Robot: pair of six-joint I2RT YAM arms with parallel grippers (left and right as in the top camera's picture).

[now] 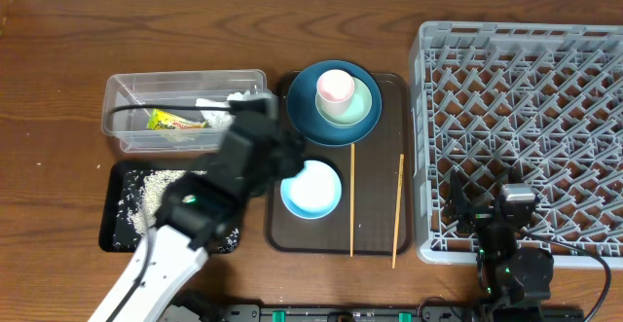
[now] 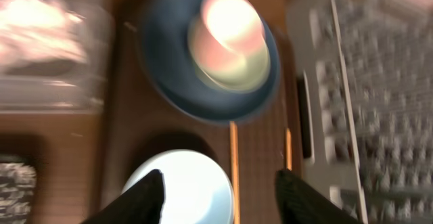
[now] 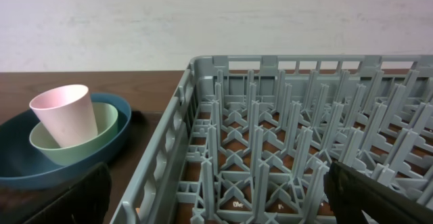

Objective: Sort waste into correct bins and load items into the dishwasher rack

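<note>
My left gripper [image 1: 277, 152] [image 2: 220, 197] hangs open and empty above the pale blue-white bowl [image 1: 311, 189] [image 2: 196, 183]; the view is blurred. Beyond the bowl, the pink cup [image 1: 336, 87] [image 3: 64, 112] stands in the pale green bowl [image 1: 358, 106] [image 3: 101, 132] on the dark blue plate [image 1: 310, 118] [image 2: 169, 68]. Two chopsticks [image 1: 351, 200] [image 1: 397, 210] lie right of the pale bowl. The clear tub [image 1: 131, 93] holds the yellow-green wrapper [image 1: 175, 121] and white tissue [image 1: 216, 103]. Rice grains [image 1: 146, 191] lie in the black tray [image 1: 109, 227]. My right gripper [image 1: 485, 210] [image 3: 223, 204] is open over the grey rack [image 1: 526, 89] [image 3: 284, 129].
The dishes and chopsticks lie on a brown serving tray [image 1: 380, 239] between the two bins and the rack. A dark cable [image 1: 127, 113] runs over the tub's left side. My left arm [image 1: 165, 244] crosses the black tray from the front edge.
</note>
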